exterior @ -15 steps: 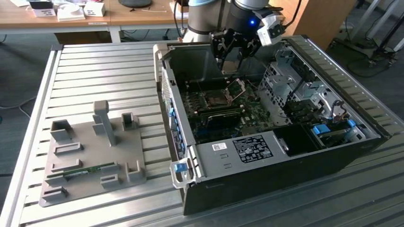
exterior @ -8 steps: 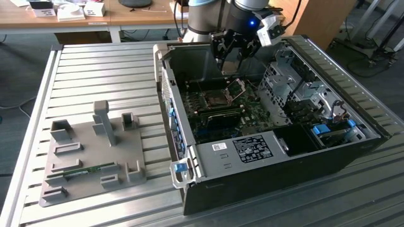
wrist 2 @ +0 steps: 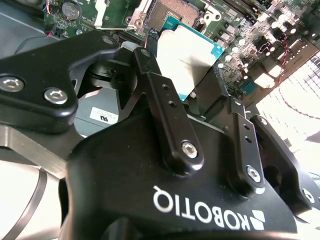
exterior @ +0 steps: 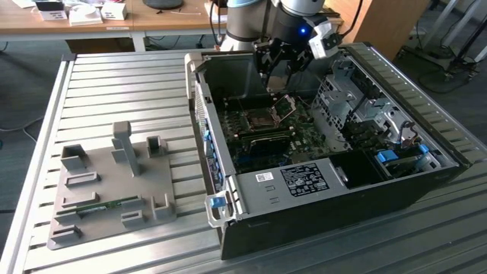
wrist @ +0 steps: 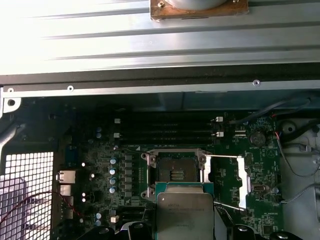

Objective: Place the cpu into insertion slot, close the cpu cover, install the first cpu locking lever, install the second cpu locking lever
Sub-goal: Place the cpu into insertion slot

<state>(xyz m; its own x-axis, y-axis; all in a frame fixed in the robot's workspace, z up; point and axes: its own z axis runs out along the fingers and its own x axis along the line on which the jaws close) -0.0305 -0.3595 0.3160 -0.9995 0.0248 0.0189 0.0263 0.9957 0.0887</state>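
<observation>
My gripper [exterior: 275, 81] hangs inside the open computer case, above the green board, shut on the cpu [wrist 2: 186, 56]. The cpu is a thin square chip with a pale silver face and a teal edge, clamped between two black fingers [wrist 2: 150, 75]. In the first wrist view the cpu [wrist: 185, 214] hovers just short of the insertion slot [wrist: 176, 170], a dark square socket with a silver rim. The slot [exterior: 261, 120] lies open. The cpu cover [exterior: 285, 105] stands tilted up at the edge of the slot on the exterior view's right.
The case walls [exterior: 199, 85] and a metal drive cage [exterior: 357, 97] close in around the board. Long black memory slots [wrist: 165, 131] run beside the socket. A grey fixture plate [exterior: 114, 188] with a memory stick [exterior: 99, 206] lies on the slatted table at the exterior view's left.
</observation>
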